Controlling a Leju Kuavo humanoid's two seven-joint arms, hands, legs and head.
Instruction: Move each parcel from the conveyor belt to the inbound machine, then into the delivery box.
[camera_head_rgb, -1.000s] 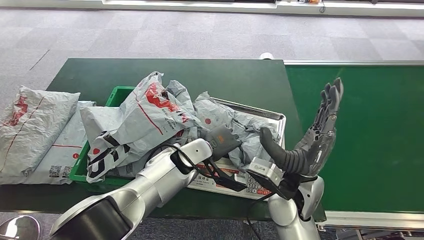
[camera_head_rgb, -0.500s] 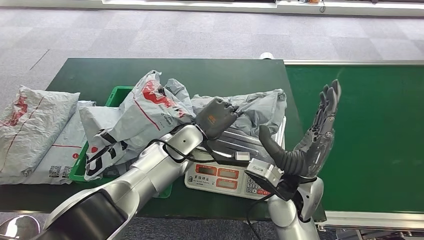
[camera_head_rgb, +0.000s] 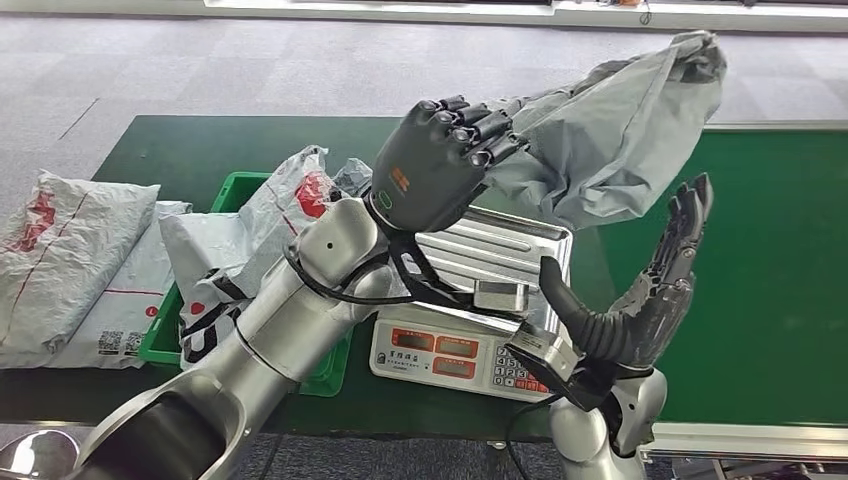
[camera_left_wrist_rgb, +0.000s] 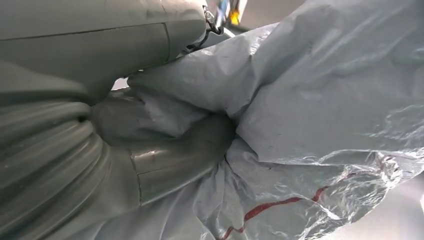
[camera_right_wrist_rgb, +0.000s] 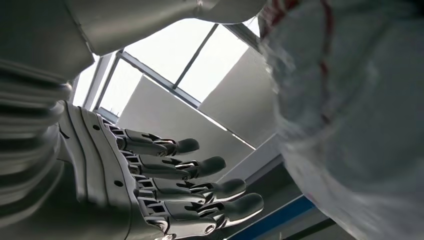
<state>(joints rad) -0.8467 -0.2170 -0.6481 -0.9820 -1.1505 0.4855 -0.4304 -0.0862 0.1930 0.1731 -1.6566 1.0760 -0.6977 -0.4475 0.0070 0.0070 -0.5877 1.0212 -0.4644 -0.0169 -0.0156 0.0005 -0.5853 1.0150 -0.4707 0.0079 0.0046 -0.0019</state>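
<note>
Aloft, parcel in left hand

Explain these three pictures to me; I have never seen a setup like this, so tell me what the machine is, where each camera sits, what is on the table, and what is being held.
This is a humanoid robot with two silver arms, each ending in a hand with fingers. The wide picture is taken from its head, looking down over a dark green table. The other two come from cameras at its wrists, so they look turned and very close.

The left hand grips a grey plastic parcel and holds it up in the air above a weighing scale with a metal tray. The left wrist picture shows that same grey plastic bunched in the hand. The right hand is open, fingers spread, holding nothing.

To the left stands a green box stuffed with parcels, and more parcels lie beside it. On the right runs the green conveyor belt.
</note>
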